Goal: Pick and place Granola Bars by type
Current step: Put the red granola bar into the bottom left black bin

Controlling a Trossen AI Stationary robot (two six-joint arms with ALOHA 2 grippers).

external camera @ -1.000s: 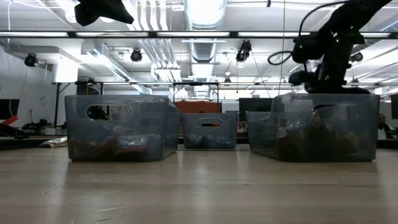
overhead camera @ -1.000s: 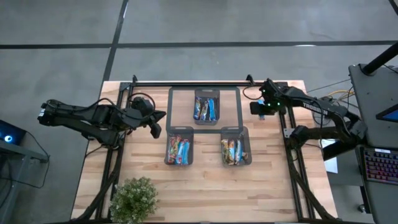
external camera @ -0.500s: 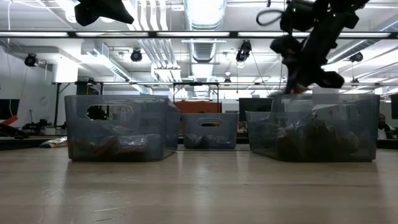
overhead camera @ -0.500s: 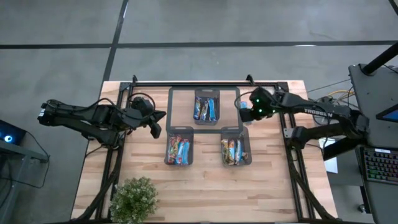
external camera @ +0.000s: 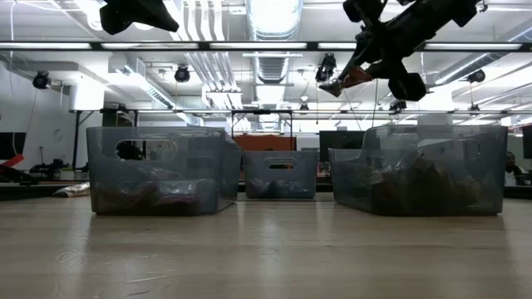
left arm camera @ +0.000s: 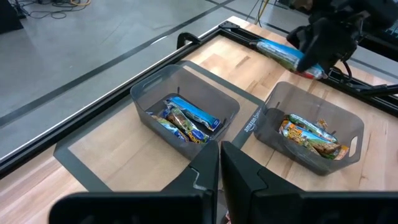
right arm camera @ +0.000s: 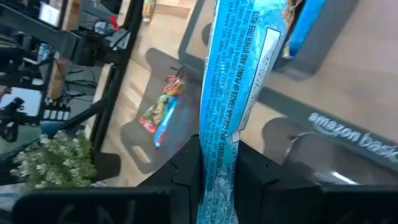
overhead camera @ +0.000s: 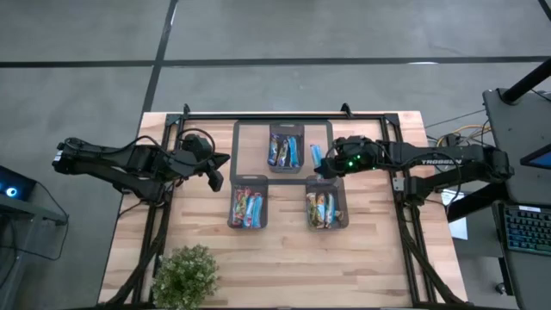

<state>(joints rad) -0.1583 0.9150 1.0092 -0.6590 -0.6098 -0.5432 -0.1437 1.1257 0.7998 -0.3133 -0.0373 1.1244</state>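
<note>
Three dark see-through bins hold Granola Bars: a far-centre bin (overhead camera: 286, 148) with blue bars, a near-left bin (overhead camera: 247, 207) with red-and-blue ones, and a near-right bin (overhead camera: 325, 207) with brownish-gold ones. My right gripper (overhead camera: 321, 167) hangs in the air between the far-centre and near-right bins, shut on a bright blue bar (overhead camera: 315, 155) (right arm camera: 235, 74). My left gripper (overhead camera: 213, 178) (left arm camera: 220, 163) waits shut and empty, raised left of the bins. My right gripper pinches one end of the blue bar (right arm camera: 219, 148) between its two fingers. The fingers slant down toward the table's left and lie across the bar. The bar sticks out toward the table's far side, lifted clear of the table and the bins (left arm camera: 280, 53).
A grey frame mat (overhead camera: 242, 129) lies under the far-centre bin. A potted plant (overhead camera: 185, 275) stands at the table's near left. Dark rails (overhead camera: 258, 114) run along the far edge and both sides. Bare wood (overhead camera: 284, 258) lies near the front edge.
My right gripper has swung from the table's far right toward the left, over to the bins, rising and turning as it went. The blue bar has gone with it, clear of everything.
</note>
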